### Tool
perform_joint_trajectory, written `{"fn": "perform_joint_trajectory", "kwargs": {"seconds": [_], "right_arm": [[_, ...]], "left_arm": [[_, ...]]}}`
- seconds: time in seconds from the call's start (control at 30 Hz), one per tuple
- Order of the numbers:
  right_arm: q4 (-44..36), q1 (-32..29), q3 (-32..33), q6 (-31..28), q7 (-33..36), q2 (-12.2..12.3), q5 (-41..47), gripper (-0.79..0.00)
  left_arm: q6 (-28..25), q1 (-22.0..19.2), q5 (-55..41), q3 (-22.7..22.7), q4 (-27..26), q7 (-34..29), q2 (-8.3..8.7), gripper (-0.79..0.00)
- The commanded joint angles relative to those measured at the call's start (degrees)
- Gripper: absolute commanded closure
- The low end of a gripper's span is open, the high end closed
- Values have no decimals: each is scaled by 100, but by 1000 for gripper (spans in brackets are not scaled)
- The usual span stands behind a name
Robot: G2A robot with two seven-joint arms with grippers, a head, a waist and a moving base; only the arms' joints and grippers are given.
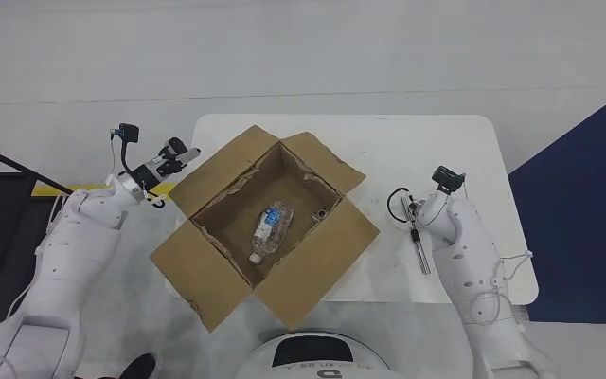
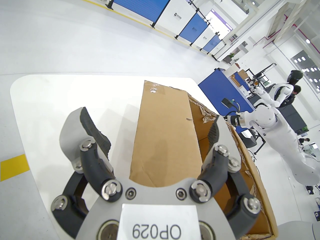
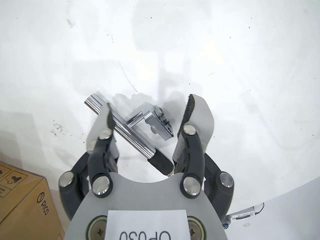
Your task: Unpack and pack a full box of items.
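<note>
Top view, box: You have the open cardboard box (image 1: 220, 275) in the middle of the frame on the white table (image 1: 445, 142), its flaps folded outward.
Top view, contents: A clear plastic bottle (image 1: 272, 230) lies on its side on the box floor. A small metal part (image 1: 320, 213) sits near it, toward the right inner wall.
Top view, left arm: Your left gripper (image 1: 182, 152) is at the left of the frame, just beside the edge of the upper-left flap.
Top view, tool: A slim metal tool (image 1: 420, 251) lies on the table right of the box, close by the right arm's wrist.
Left wrist view, pincer: Your left gripper (image 2: 150, 121) is spread wide with nothing between its fingers (image 2: 86, 123). A flap of the cardboard box (image 2: 162, 138) lies beneath the gap.
Right wrist view, pincer: Your right gripper (image 3: 150, 112) is spread apart, low over the table (image 3: 225, 38).
Right wrist view, tool: The metal tool (image 3: 135, 138) lies on the table between the fingers. Its chrome shaft runs past one fingertip, and you cannot tell whether they touch. Its black grip end points toward the gripper's base.
Right wrist view, box: A corner of the cardboard box (image 3: 22, 201) shows near the gripper's base.
</note>
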Motion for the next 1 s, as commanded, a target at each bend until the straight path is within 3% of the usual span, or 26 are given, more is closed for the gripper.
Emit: {"fn": "perform_joint_trajectory", "kwargs": {"seconds": [0.0, 0.07, 0.1, 0.13, 0.2, 0.67, 0.97], "right_arm": [[108, 40, -22, -17, 18, -34, -85, -329], [168, 64, -15, -37, 38, -77, -138, -265], [175, 57, 3, -46, 47, -97, -162, -191], [163, 41, 38, -40, 40, -115, -194, -52], [39, -35, 148, 3, -2, -153, -208, 0], [-1518, -1010, 925, 262, -262, -372, 153, 0], [-3747, -1798, 1172, -229, -86, -410, 1306, 0]], "left_arm": [[0, 0, 0, 0, 1, 0, 0, -785], [0, 0, 0, 0, 1, 0, 0, -785], [0, 0, 0, 0, 1, 0, 0, -785], [0, 0, 0, 0, 1, 0, 0, -785], [0, 0, 0, 0, 1, 0, 0, -785], [0, 0, 0, 0, 1, 0, 0, -785], [0, 0, 0, 0, 1, 0, 0, -785]]}}
